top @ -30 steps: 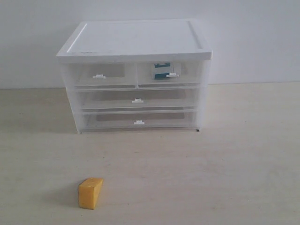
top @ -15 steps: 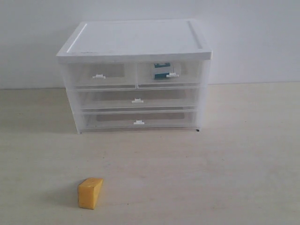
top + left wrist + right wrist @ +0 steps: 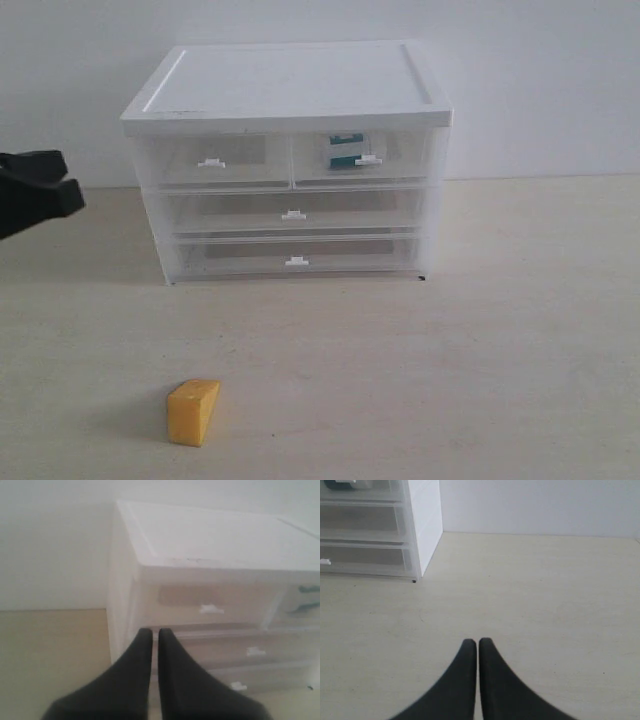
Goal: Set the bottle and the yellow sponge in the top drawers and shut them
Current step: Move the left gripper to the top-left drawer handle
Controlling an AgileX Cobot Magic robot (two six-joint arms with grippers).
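The bottle [image 3: 345, 150] lies inside the right one of the top drawers [image 3: 360, 158], its teal label showing through the clear front. That drawer and the left top drawer [image 3: 212, 160] both sit flush in the white-topped cabinet [image 3: 290, 85]. The yellow sponge [image 3: 193, 411] rests on the table well in front of the cabinet, toward the left. My left gripper [image 3: 68, 188] hovers left of the cabinet at top-drawer height, shut and empty [image 3: 151, 632]; the left drawer's handle [image 3: 211, 609] is ahead of it. My right gripper [image 3: 477, 642] is shut and empty over bare table, outside the exterior view.
Two full-width clear drawers [image 3: 292, 214] sit below the top pair. A white wall stands behind the cabinet. The light wooden table [image 3: 480, 350] stretches in front and to the right. The cabinet's lower right corner [image 3: 415, 555] shows in the right wrist view.
My left gripper has come into the exterior view from the left edge. The sponge and the drawers have not moved.
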